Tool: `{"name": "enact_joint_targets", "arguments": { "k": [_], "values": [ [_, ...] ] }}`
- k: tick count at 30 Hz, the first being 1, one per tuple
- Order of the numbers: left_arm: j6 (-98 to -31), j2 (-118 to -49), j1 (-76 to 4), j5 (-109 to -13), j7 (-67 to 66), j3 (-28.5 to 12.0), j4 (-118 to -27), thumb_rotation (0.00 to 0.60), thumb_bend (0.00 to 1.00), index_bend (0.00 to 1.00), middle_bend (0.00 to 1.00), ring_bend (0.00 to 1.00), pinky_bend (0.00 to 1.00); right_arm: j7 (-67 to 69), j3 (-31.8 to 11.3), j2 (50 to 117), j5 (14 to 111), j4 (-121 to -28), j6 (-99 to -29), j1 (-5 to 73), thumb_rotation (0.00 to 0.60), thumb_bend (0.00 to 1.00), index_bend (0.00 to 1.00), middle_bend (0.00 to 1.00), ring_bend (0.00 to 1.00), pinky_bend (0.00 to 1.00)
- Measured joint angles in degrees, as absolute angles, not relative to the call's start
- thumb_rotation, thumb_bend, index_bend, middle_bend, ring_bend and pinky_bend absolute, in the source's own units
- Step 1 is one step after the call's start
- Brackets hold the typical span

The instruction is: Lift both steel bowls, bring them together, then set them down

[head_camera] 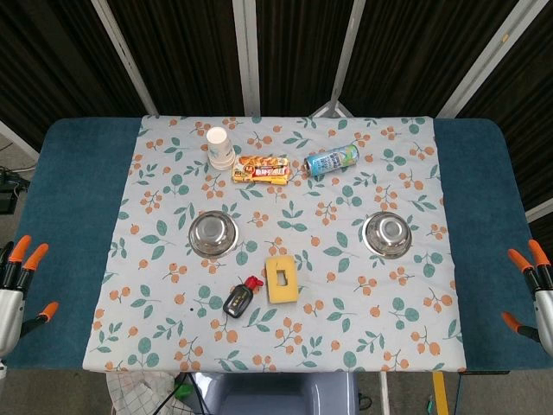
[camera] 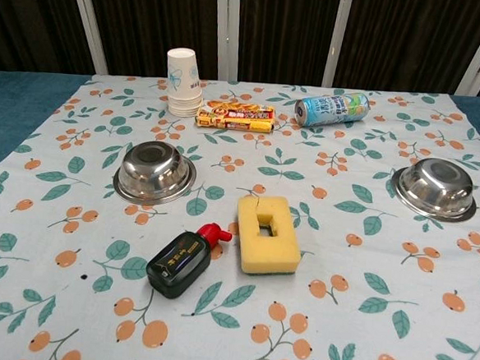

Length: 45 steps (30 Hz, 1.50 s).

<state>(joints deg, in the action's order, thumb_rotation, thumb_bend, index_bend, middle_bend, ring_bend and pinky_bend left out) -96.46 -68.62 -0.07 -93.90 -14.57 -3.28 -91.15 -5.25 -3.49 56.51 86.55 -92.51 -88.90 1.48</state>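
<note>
1. Left bowl (head_camera: pixel 213 233) and right bowl (head_camera: pixel 386 235), both steel, upside down on the flowered cloth (head_camera: pixel 363 346), well apart, one to each side of the middle.
2. Between them and nearer the front edge, a yellow sponge (head_camera: pixel 281 278) with a rectangular hole, just beside a black bottle (head_camera: pixel 238 298) with a red cap, lying on its side.
3. Toward the back, a stack of paper cups (head_camera: pixel 220 148) standing upright, next to a flat snack packet (head_camera: pixel 262 169) and a blue-green can (head_camera: pixel 333 161) tipped over.
4. Under the cloth, a blue table (head_camera: pixel 73 190) showing at both sides.
5. At the left edge of the head view, left hand (head_camera: pixel 19 281), fingers spread, holding nothing, well clear of the bowls.
6. At the right edge, right hand (head_camera: pixel 534 285), fingers likewise apart and empty, off the cloth.
7. Neither hand visible in the chest view.
</note>
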Motion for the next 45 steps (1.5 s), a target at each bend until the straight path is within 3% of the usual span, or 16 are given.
{"name": "enact_joint_targets", "arguments": {
  "k": [34, 40, 45],
  "values": [
    [-91.85, -64.41, -1.33, -92.63, -8.22, -1.76, -94.38, 0.600, 0.15, 0.12, 0.00, 0.00, 0.09, -0.59, -3.59, 56.88, 85.41, -97.10, -86.45, 1.62, 0.600, 0.04, 0.20, 0.02, 0.10, 0.04],
    [-90.60, -64.32, -1.76, -91.18, -8.13, -2.08, -94.63, 0.600, 0.15, 0.12, 0.00, 0.00, 0.09, -1.54, -4.23, 56.93, 84.18, -97.38, -82.35, 3.89, 0.600, 0.04, 0.20, 0.02, 0.10, 0.04],
    [-87.89, -64.23, -3.23, -90.06, -9.78, -2.60, -95.63, 0.600, 0.14, 0.11, 0.00, 0.00, 0.09, -5.74, -5.76, 56.92, 80.88, -99.60, -74.85, 8.49, 0.600, 0.04, 0.18, 0.00, 0.10, 0.04]
  ]
}}
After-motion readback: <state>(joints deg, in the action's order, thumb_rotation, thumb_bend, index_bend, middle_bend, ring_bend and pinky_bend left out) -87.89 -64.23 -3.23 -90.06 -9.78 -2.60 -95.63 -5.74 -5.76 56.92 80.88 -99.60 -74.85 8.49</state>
